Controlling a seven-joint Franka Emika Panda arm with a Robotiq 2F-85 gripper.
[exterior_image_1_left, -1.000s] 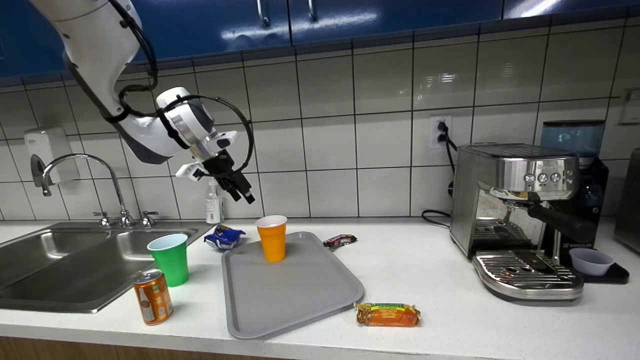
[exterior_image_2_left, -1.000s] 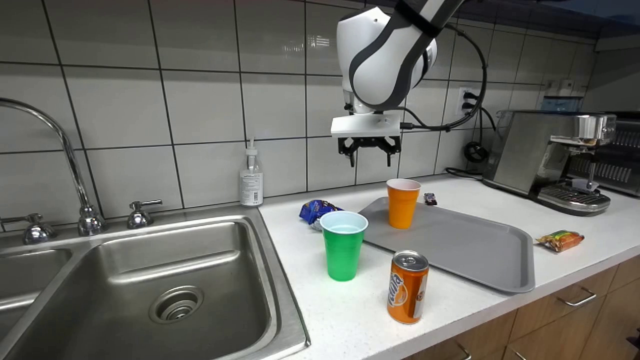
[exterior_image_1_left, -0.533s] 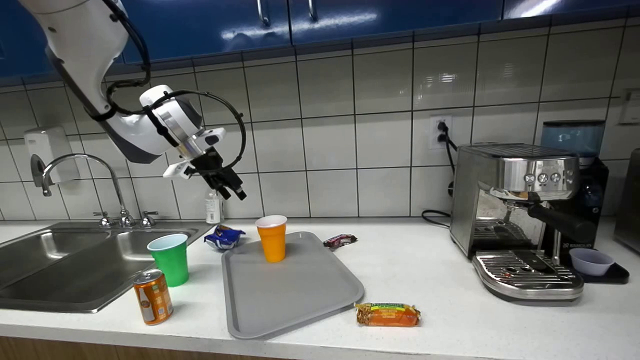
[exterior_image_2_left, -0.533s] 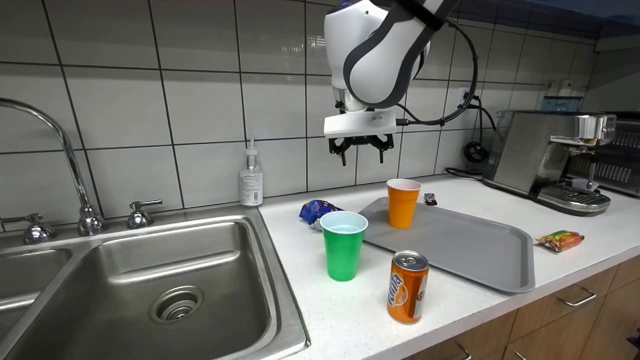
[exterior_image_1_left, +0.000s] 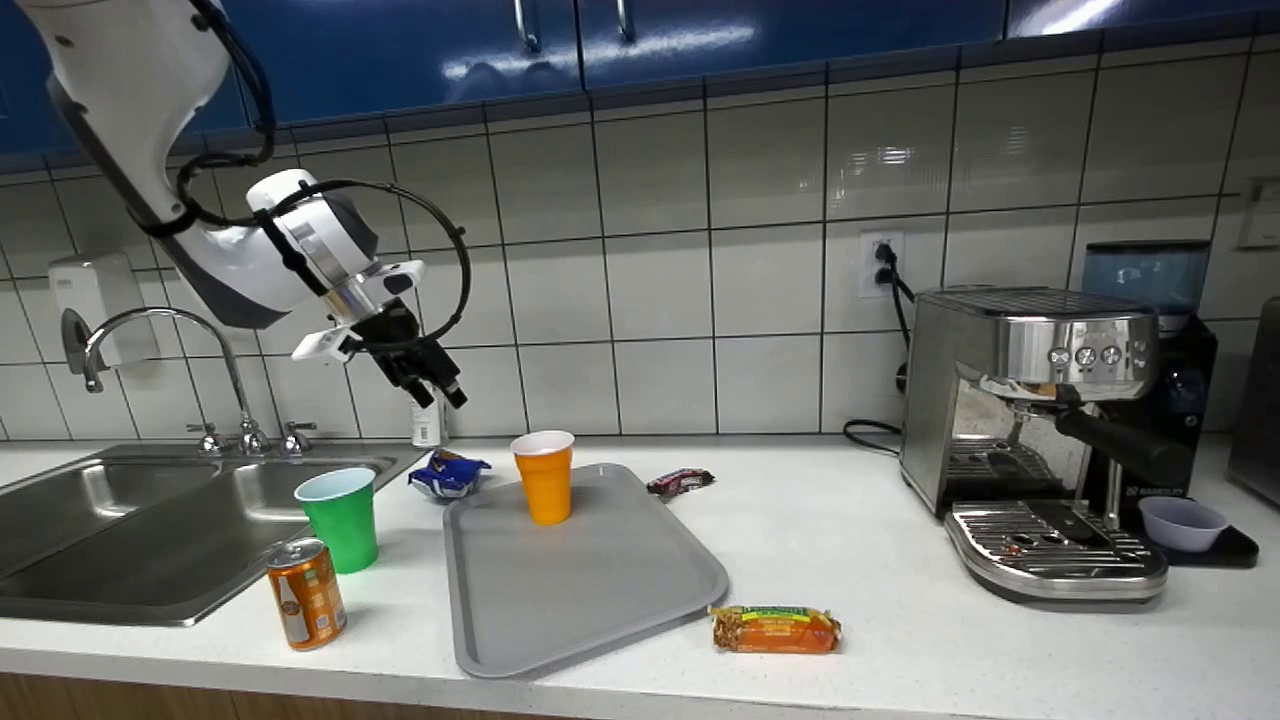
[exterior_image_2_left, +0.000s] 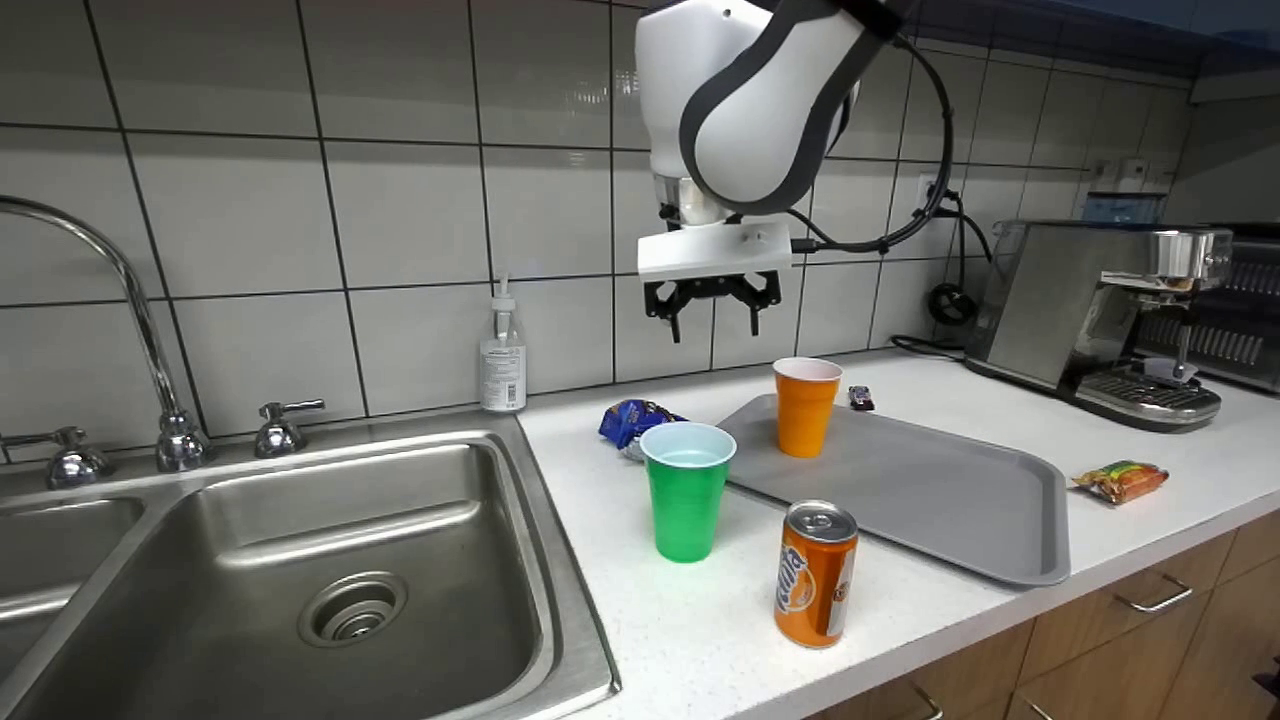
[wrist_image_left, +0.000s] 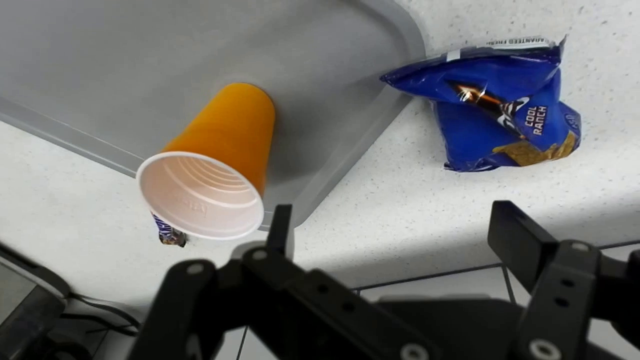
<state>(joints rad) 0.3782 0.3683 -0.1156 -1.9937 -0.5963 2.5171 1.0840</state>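
High over the back of the counter hangs my gripper (exterior_image_2_left: 715, 332), its fingers wide apart and nothing between them. In the wrist view the gap of the gripper (wrist_image_left: 392, 215) frames bare countertop near the wall. Closest below are a blue chip bag (wrist_image_left: 490, 115) and an orange cup (wrist_image_left: 225, 130), both untouched. The cup stands upright near a corner of the grey tray (exterior_image_1_left: 580, 600); the bag lies just off that tray. A green cup (exterior_image_2_left: 688, 510) and an orange soda can (exterior_image_2_left: 816, 580) stand beside the tray. A small dark wrapped bar (exterior_image_1_left: 681, 482) lies behind it.
An orange snack packet (exterior_image_1_left: 776, 630) lies by the tray's front corner. The steel sink (exterior_image_2_left: 330, 540) with its faucet (exterior_image_2_left: 120, 290) and a soap bottle (exterior_image_2_left: 502, 360) are to one side, an espresso machine (exterior_image_1_left: 1040, 420) to the other. Tiled wall (exterior_image_1_left: 660, 290) stands close behind; blue cupboards (exterior_image_1_left: 780, 40) hang above.
My arm and gripper have moved left in both exterior views, toward the sink and soap bottle. The gripper has stayed open, and the items on the counter have not moved.
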